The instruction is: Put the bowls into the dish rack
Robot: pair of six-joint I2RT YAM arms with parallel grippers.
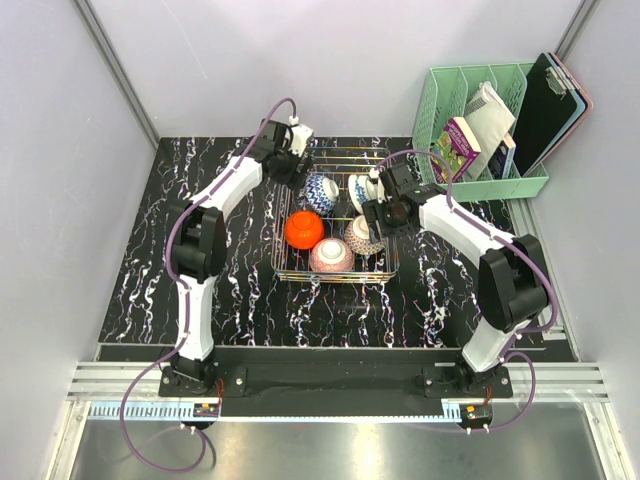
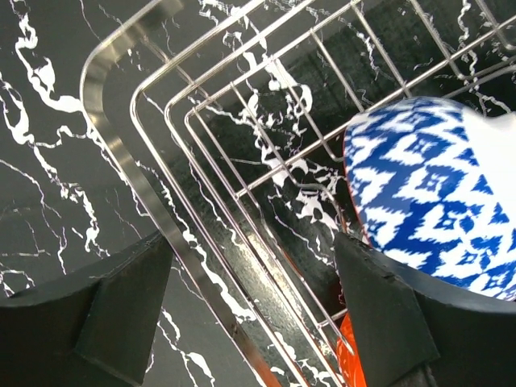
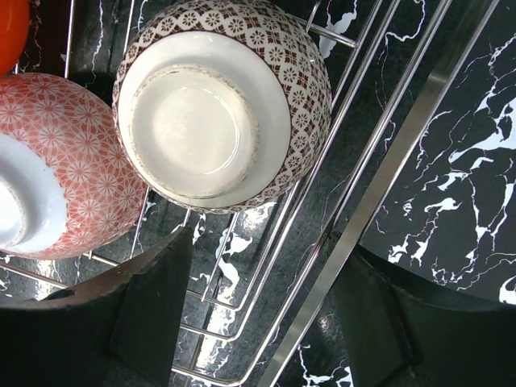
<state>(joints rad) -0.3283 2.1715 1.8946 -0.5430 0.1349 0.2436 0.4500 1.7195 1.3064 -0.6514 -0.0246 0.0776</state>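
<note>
The dish rack (image 1: 338, 276) stands mid-table with all five bowls inside. One blue-and-white bowl (image 1: 320, 190) lies at its back left, and a second (image 1: 358, 186) is half hidden behind my right gripper. The orange-red bowl (image 1: 304, 229), the pink net bowl (image 1: 331, 256) and the brown net bowl (image 1: 363, 236) lie in front. My left gripper (image 1: 295, 165) is open and empty, its jaws astride the rack's back-left rim (image 2: 121, 145), next to a blue-and-white bowl (image 2: 435, 185). My right gripper (image 1: 385, 210) is open and empty, astride the right rim (image 3: 403, 161). Beside it, the brown net bowl (image 3: 218, 105) lies upside down.
A mint-green slotted organiser (image 1: 487, 130) with books and a dark clipboard (image 1: 550, 100) stands at the back right. Grey walls close in the black marbled table (image 1: 200, 290) on the left, back and right.
</note>
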